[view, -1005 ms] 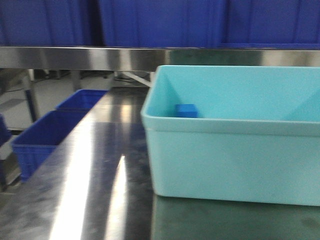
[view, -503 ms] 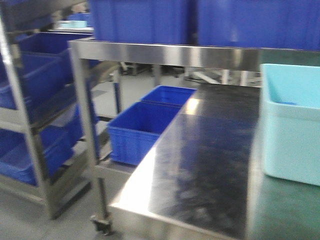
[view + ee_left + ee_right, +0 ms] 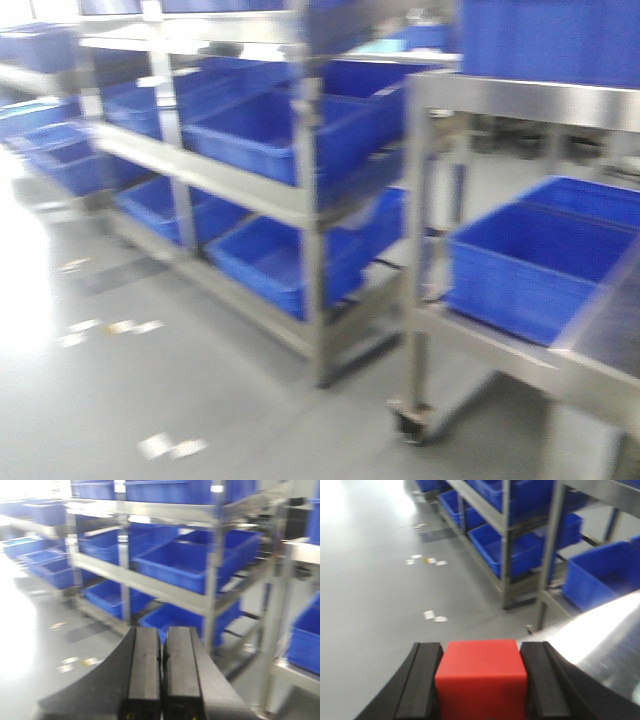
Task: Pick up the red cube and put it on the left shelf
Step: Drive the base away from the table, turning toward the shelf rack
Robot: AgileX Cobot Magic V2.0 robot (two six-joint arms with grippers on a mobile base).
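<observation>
Between the black pads of the right gripper (image 3: 481, 687) sits the bright red cube (image 3: 481, 672), clamped squarely; the left gripper (image 3: 162, 666) has its jaws pressed together, empty. Ahead stands the steel shelf rack (image 3: 308, 215) of blue plastic bins (image 3: 268, 135). The carry calls for a level wrist, a firm squeeze and a slow approach toward a shelf ledge.

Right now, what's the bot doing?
The right gripper is shut on the red cube, held between its pads. The left gripper is shut with nothing in it. The front camera faces a steel shelf rack loaded with blue bins, with the steel table off to the right. The cube is not on any shelf yet. The views are blurred.
</observation>
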